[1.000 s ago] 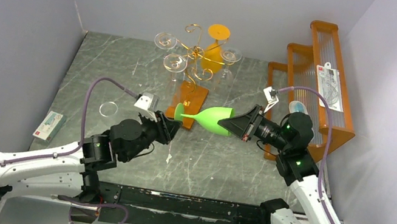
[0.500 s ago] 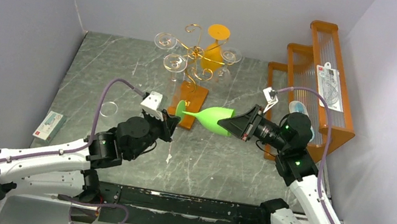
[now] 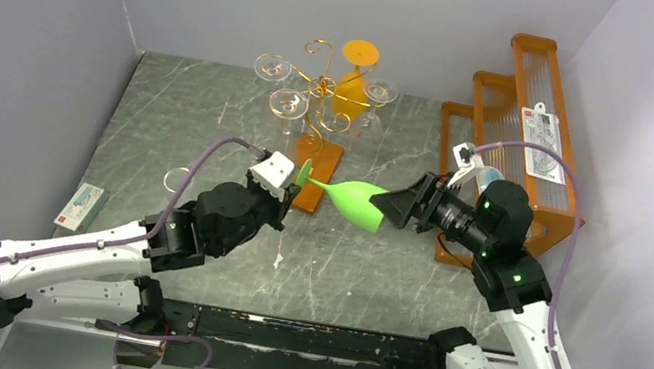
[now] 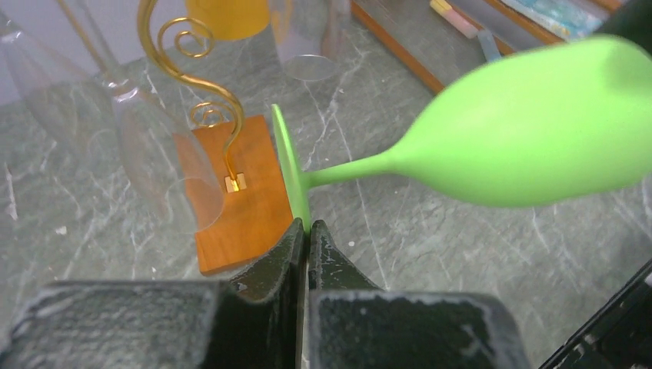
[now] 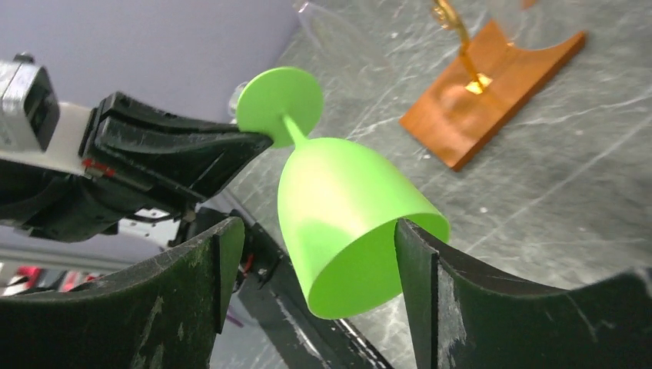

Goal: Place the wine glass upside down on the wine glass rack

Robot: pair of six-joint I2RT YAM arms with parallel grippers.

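Seen from above, the green wine glass (image 3: 355, 202) lies on its side in the air over the middle of the worktop (image 3: 368, 273). Its foot points at the rack (image 3: 320, 107), which stands by the far edge with its wooden base reaching toward the centre. The left claw (image 3: 292, 197) is clenched on the foot's rim, just beside the base's near left corner. The right claw (image 3: 397, 206) sits at the bowl's mouth with its fingers spread. A stepped shelf (image 3: 527, 118) along the right edge crowds that arm from behind. Bare marble stretches from the glass to the near edge.

From the left wrist, the left claw (image 4: 307, 231) pinches the thin green foot edge-on. The wine glass (image 4: 530, 138) slants up to the right, with the rack (image 4: 234, 192) and its clear glasses (image 4: 161, 154) close on the left.

From the right wrist, the right claw (image 5: 319, 231) is released. One finger stands apart from the wine glass (image 5: 338, 207) and the other is right at its rim.

A second ago the right claw gripped the bowl and the left claw stood open near the foot. Since then the right arm has drawn back toward the shelf.
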